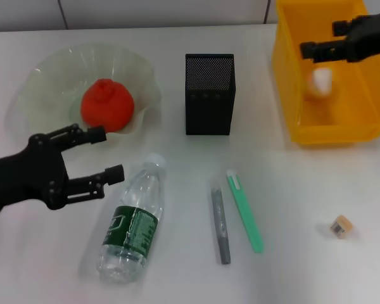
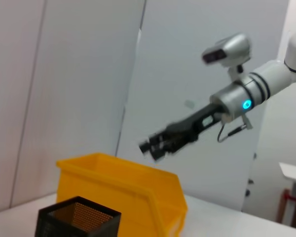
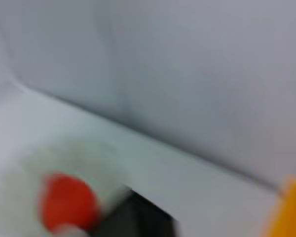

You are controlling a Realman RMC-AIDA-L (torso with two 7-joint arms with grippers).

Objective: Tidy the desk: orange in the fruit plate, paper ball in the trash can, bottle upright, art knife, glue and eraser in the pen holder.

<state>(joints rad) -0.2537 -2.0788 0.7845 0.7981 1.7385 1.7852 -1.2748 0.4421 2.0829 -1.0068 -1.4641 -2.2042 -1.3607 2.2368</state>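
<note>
Bottle (image 1: 132, 220) trouble is the risk: it lies flat beside the pen holder (image 1: 209, 94), and the open left claw (image 1: 99, 154) hovering beside its cap could roll it. Right claw (image 1: 308, 49), open and empty, hangs above the trash can (image 1: 291, 95) holding the paper ball (image 1: 321, 81).

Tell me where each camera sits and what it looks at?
Head: up high, looking down at the desk; shows left gripper by the bottle, right gripper over the trash can.
Left wrist: looks across at the right gripper.
Right wrist: faces the orange; no gripper visible.
Shared: trash can, pen holder.
</note>
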